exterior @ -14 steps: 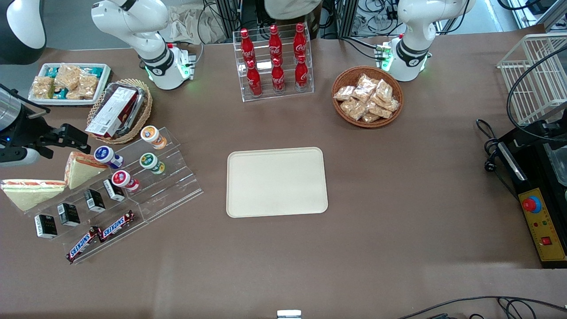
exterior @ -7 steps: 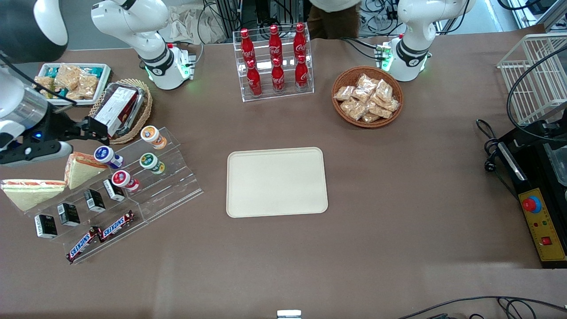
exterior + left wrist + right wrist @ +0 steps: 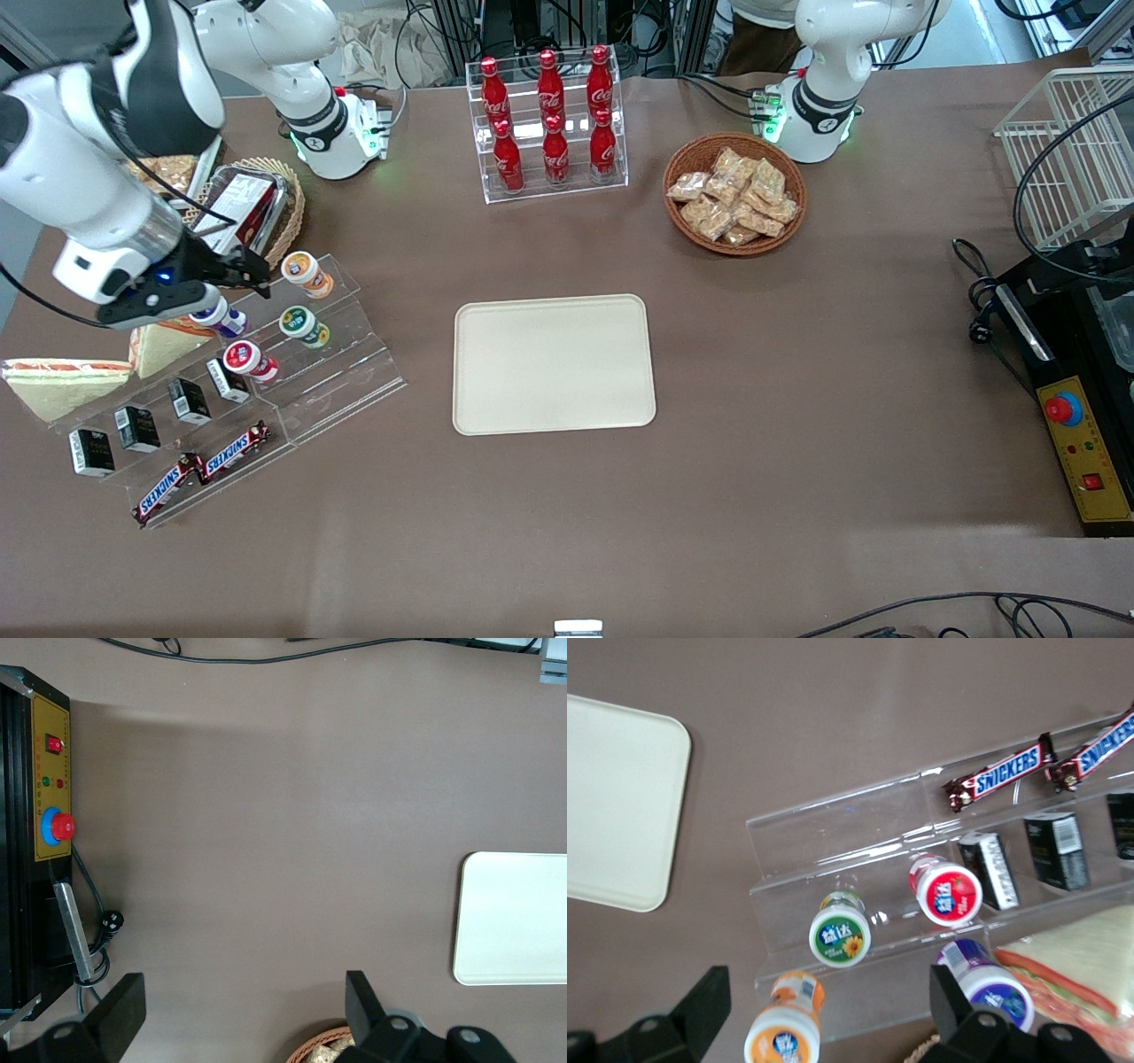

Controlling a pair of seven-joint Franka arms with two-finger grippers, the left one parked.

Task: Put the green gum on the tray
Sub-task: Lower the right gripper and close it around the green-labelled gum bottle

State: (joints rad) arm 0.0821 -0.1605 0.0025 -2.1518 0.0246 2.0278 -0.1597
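The right arm's gripper hangs above the top end of the clear acrylic stepped display stand, just beside the orange-lidded gum bottle and over the purple-lidded bottle; its two black fingers stand spread wide in the wrist view, nothing between them, so the pincer is open and empty; the small round green-lidded gum bottle with the white mark sits on a middle step of the stand, upright and untouched, nearer the front camera than the orange-lidded bottle and on the same step as the red-lidded bottle; from the wrist camera the green gum shows its lid face-on, between the orange-lidded one and the red-lidded one; on the stand's lower steps sit small black boxes and two Snickers bars; wrapped triangular sandwiches lie beside the stand at the working arm's end of the table; the large flat cream-beige rectangular plastic tray lies on the brown table near the middle, well apart from the stand, nothing on it; farther from the camera stands a clear rack of red cola bottles, and a round wicker basket of snack packets sits toward the parked arm's end.
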